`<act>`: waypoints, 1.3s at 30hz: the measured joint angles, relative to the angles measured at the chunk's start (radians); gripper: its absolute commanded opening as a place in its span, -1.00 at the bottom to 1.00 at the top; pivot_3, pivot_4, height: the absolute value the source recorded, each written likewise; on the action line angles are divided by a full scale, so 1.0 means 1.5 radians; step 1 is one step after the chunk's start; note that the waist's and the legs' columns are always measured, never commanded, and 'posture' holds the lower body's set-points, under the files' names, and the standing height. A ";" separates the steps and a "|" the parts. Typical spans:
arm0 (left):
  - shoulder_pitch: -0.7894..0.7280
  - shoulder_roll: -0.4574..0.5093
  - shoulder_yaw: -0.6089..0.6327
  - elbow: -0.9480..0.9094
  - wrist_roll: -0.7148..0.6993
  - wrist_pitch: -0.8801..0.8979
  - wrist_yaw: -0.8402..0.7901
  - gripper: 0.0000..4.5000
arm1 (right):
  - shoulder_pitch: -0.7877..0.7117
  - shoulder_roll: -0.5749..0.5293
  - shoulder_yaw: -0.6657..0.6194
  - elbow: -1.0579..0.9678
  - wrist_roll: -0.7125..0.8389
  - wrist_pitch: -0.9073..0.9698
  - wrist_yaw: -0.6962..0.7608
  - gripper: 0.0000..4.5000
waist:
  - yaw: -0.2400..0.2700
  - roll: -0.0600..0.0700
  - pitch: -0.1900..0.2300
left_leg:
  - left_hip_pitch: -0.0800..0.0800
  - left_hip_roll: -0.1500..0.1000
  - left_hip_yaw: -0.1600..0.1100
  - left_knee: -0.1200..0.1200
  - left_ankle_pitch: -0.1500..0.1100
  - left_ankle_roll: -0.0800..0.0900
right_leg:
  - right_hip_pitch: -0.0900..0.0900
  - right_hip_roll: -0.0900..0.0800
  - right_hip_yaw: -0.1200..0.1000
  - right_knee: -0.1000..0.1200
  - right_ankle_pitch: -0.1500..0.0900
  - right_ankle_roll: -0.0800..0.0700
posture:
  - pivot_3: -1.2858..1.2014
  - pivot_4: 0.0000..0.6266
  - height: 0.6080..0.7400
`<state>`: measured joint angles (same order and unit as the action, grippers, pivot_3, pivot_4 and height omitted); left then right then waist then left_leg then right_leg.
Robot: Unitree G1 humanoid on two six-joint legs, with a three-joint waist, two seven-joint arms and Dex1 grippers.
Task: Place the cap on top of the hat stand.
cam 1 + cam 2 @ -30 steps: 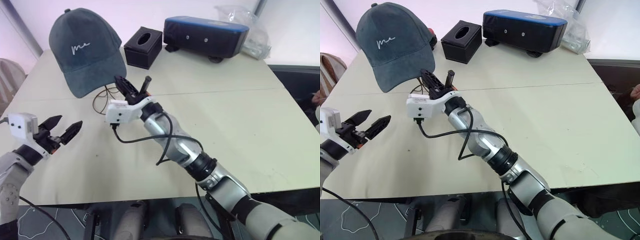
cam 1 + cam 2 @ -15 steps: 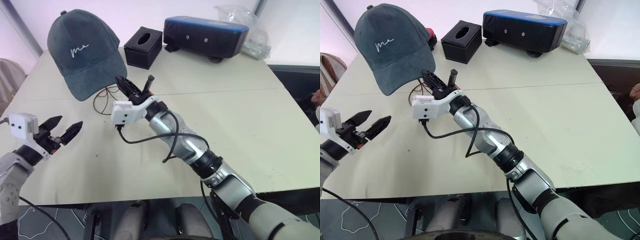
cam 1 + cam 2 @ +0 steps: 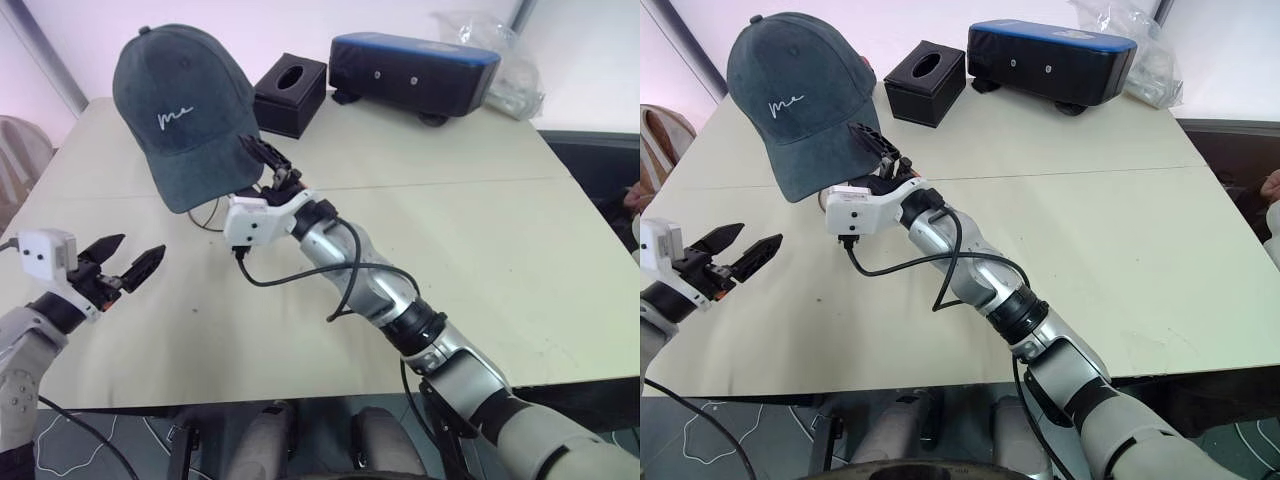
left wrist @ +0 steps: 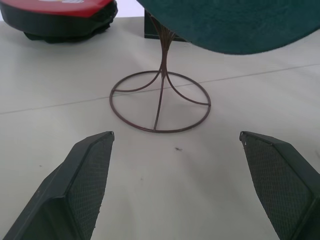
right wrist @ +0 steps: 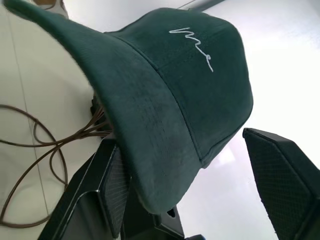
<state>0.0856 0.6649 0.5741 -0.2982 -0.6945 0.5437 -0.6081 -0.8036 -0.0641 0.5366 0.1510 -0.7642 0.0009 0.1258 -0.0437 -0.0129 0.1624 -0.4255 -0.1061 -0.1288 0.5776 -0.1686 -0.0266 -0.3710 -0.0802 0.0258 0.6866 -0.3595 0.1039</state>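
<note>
Right wrist view: my right gripper [image 3: 268,163] gapes open straddling the curved brim of the dark grey-green denim cap [image 3: 187,107], seated atop the thin wire hat stand [image 4: 160,95]; left gripper [image 3: 128,262] open, farther.

A pale cream worktop [image 3: 480,240] carries everything, with a thin seam line running across it from side to side; on its far left part stands the hat stand [image 4: 160,102], its round wire base flat on the surface and its slim stem rising under the cap [image 3: 185,110]; behind the stand, a black tissue box [image 3: 290,95] sits toward the far edge; beside it to the right lies a long dark case with a blue top [image 3: 412,75]; a crumpled clear plastic bag [image 3: 495,55] rests at the far right corner; a red round case [image 4: 57,17] lies on the worktop behind the stand's base.
</note>
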 measured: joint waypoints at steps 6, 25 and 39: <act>0.005 0.003 0.002 0.000 -0.007 0.010 0.000 0.89 | 0.039 -0.065 -0.008 -0.001 0.037 -0.015 0.073 0.53 | 0.000 0.000 0.000 | 0.000 0.000 0.000 0.000 0.000 0.001 | 0.000 0.000 0.000 0.000 0.000 0.000 | 0.03 -0.52 1.00; -0.015 0.029 0.019 0.004 -0.018 0.014 -0.011 0.89 | -0.025 -0.132 -0.190 0.058 0.264 0.030 0.215 0.53 | 0.000 0.000 0.000 | 0.000 0.000 0.000 0.000 -0.001 0.001 | 0.001 0.000 0.000 0.000 0.000 0.000 | 0.03 -0.52 1.00; -0.015 0.165 0.118 0.001 -0.083 0.069 -0.096 0.89 | -0.085 -0.223 -0.350 0.075 0.644 0.205 0.519 0.53 | 0.001 0.000 0.001 | 0.000 0.000 0.000 0.000 -0.002 0.004 | 0.001 -0.001 -0.001 -0.001 0.000 0.000 | 0.03 -0.52 1.00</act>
<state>0.0624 0.9117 0.7506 -0.2968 -0.8195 0.6477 -0.7515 -0.9318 -0.3986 0.0117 0.2642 0.2025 0.3081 0.9037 -0.0423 -0.0121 0.1633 -0.4262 -0.1059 -0.1294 0.5777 -0.1721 -0.0206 -0.3699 -0.0817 0.0248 0.6848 -0.3597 0.1036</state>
